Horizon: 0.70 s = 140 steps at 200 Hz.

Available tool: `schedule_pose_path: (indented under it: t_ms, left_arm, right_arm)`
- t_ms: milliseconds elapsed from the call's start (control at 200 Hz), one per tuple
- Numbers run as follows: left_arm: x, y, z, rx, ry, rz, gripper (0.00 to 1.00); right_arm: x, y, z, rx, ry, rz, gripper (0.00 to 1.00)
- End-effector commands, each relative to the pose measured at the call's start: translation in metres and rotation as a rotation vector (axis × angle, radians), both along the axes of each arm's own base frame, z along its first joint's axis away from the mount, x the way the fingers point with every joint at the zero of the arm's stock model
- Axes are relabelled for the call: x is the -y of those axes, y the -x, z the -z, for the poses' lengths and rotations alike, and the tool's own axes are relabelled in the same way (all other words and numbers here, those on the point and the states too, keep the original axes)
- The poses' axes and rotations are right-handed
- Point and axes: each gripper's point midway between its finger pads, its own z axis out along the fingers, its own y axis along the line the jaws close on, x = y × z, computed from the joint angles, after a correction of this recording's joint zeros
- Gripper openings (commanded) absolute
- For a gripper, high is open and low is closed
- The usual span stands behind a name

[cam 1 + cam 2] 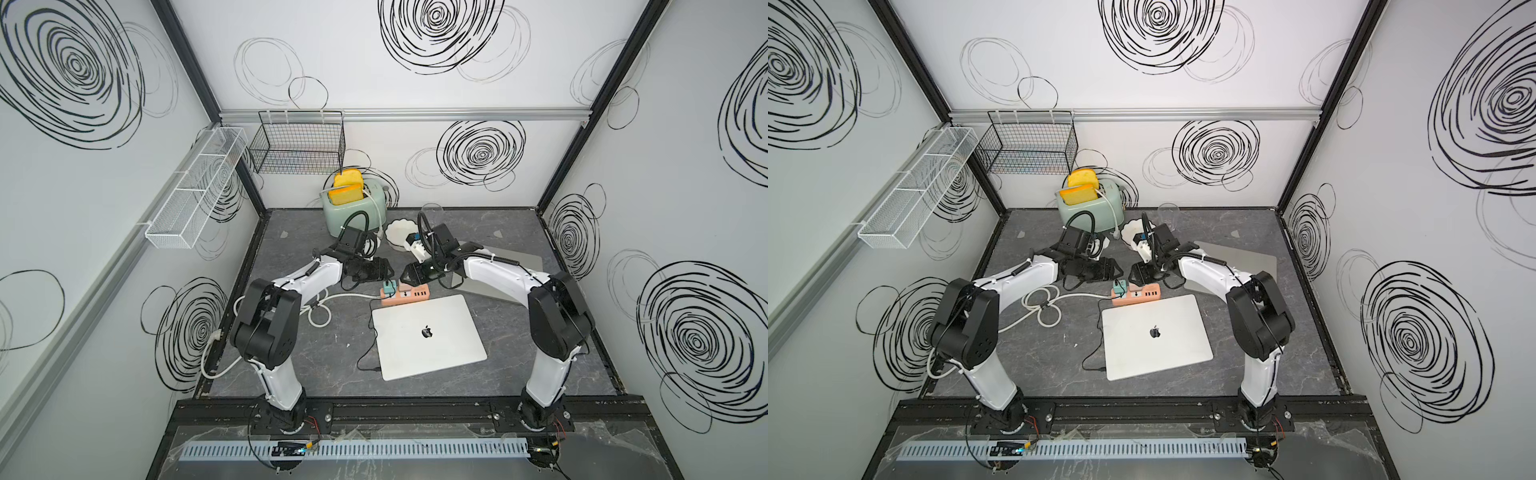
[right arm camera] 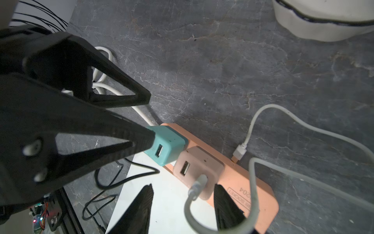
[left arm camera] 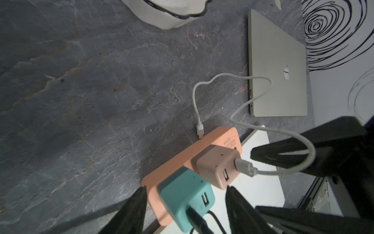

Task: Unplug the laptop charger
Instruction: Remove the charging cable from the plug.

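1. Left gripper (image 3: 185, 188) stands open astride the teal charger (image 3: 182, 200), with a gap showing at each finger. The right gripper (image 2: 183, 185) has its jaws parted on either side of the pink charger (image 2: 199, 168) and its white plug, not clamped on it.
2. Both chargers sit plugged into the orange power strip (image 2: 232, 174), side by side and almost touching. The teal one is at the end toward the left arm.
3. The strip lies just beyond the far edge of the closed laptop (image 1: 428, 336). The teal charger's black cable (image 3: 197, 221) runs round to the laptop's left side.
4. But for the pink charger's white cable, bare counter (image 3: 81, 91) lies open beyond the strip, up to the white bowl (image 2: 323, 24). The strip's white cord (image 1: 353, 295) loops over the counter on the left.
5. An Apple logo marks the laptop lid and that of a second laptop (image 3: 279, 60). The strip's label shows "SOCKET" and "204"; the rest is hidden.
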Motion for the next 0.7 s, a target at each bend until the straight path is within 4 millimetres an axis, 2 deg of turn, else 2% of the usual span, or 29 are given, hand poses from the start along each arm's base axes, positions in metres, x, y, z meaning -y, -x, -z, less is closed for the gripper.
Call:
schedule_pose_path:
  t_ms: [0,95,295,695]
  left_arm:
    - [0.019,-0.011,-0.007,0.047,0.027,0.016,0.66]
    - [0.029,-0.011,0.001,0.032,0.029,0.031,0.66]
    - [0.035,-0.009,0.015,0.004,0.016,0.055,0.66]
    - [0.032,0.004,0.036,-0.039,-0.022,0.067,0.65]
  right_arm:
    - [0.000,-0.005,-0.001,0.012,0.008,-0.009,0.44]
    - [0.001,-0.006,0.002,0.011,0.008,-0.007,0.38]
    - [0.001,-0.007,0.003,0.022,0.004,-0.005,0.27]
    - [0.000,-0.012,0.003,0.027,0.005,0.007,0.14]
